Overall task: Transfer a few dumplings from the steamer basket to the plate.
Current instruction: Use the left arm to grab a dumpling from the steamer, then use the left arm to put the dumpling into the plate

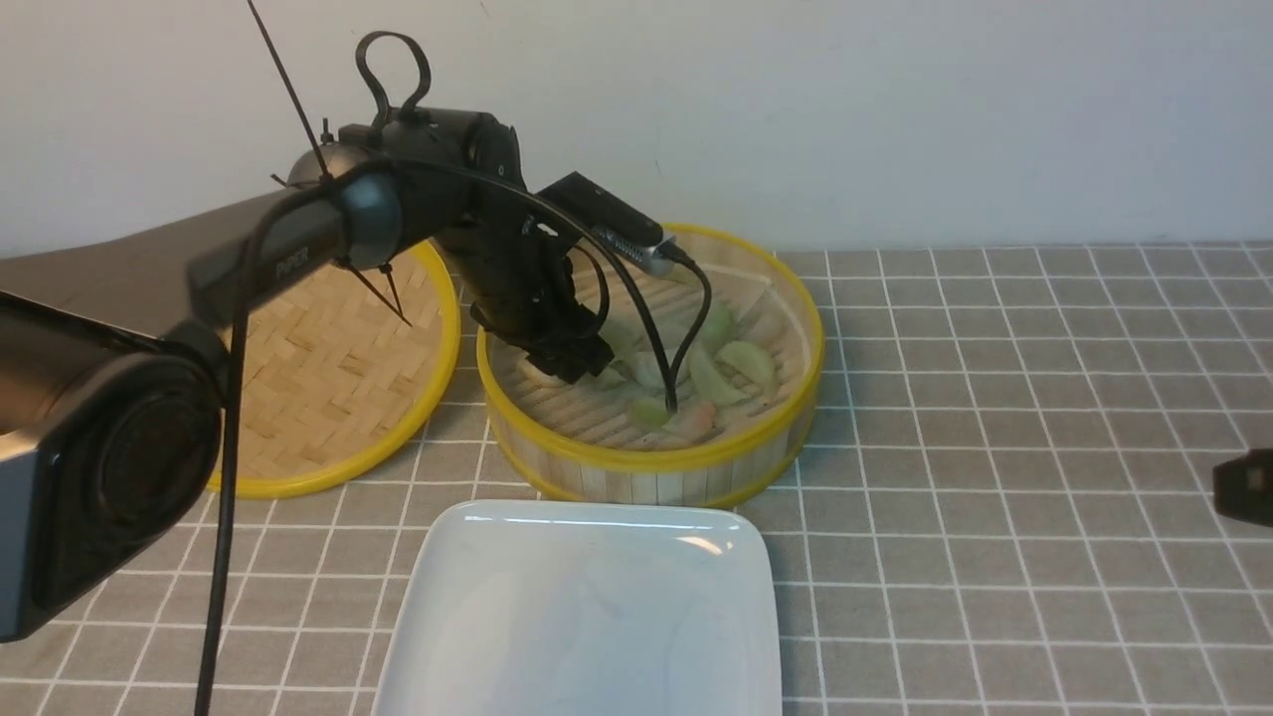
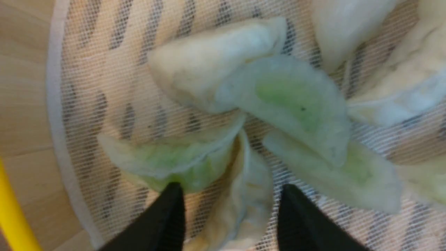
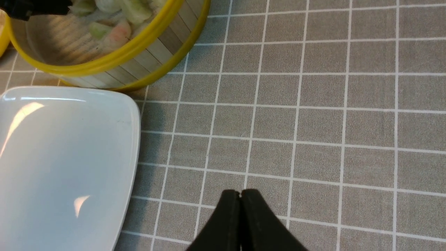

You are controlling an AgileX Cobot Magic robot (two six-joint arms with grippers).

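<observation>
Front view: the left hand (image 1: 575, 360) reaches down into the steamer basket (image 1: 696, 465) at the far middle of the bench (image 1: 995, 398), among the dumplings (image 1: 731, 363). The white plate (image 1: 597, 617) sits just near of the basket, with nothing on it. Left wrist view: this hand's fingers (image 2: 167, 219) stand apart, straddling a whitish dumpling (image 2: 244, 202) on a mesh liner (image 2: 104, 87), detail the front view hides. The dumplings look soft, light, probably sticky and easily torn, so they are best pinched gently across the plump middle. Right wrist view: the right hand (image 3: 240, 196) is closed on nothing, over the bench right of the plate.
</observation>
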